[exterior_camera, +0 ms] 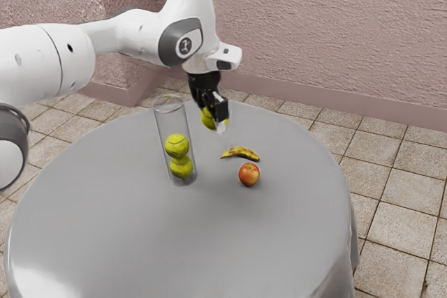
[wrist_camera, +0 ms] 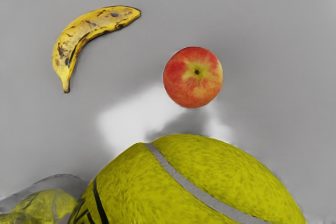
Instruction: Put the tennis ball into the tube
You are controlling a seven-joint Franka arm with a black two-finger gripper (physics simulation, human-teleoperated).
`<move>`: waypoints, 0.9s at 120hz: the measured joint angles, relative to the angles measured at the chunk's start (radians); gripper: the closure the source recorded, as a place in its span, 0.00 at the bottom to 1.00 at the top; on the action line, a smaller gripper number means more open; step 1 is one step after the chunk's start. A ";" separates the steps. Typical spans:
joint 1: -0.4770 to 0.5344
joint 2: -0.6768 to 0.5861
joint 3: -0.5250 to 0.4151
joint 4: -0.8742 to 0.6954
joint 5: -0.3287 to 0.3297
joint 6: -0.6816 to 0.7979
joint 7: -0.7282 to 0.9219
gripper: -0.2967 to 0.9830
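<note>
Well, two balls (exterior_camera: 177, 146) in the tube (exterior_camera: 171, 122)

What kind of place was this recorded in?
Probably a simulated room in a home or patio: a round table with a gray cloth, a tiled floor and a rough pinkish wall.

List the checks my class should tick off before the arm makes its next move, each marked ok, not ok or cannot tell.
1. Tennis ball held in the gripper, off the table: ok.
2. Tube standing upright: ok.
3. Space left in the tube above the upper ball and lower ball: ok.
4. Held ball lined up over the tube's mouth: not ok, it is off to the side.
5. Held ball high enough to pass over the rim: cannot tell.
6. Apple and banana apart from the tube: ok.
</note>
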 joint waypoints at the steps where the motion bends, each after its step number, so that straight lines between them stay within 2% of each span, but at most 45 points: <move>1: 0.002 -0.001 0.001 0.004 0.000 -0.006 0.000 0.55; 37: 0.100 -0.014 0.015 0.139 0.032 -0.172 0.012 0.55; 66: 0.182 0.014 0.013 0.177 0.036 -0.234 0.029 0.55; 99: 0.194 0.043 0.009 0.207 0.035 -0.256 0.047 0.54; 108: 0.194 0.044 0.009 0.208 0.033 -0.259 0.053 0.47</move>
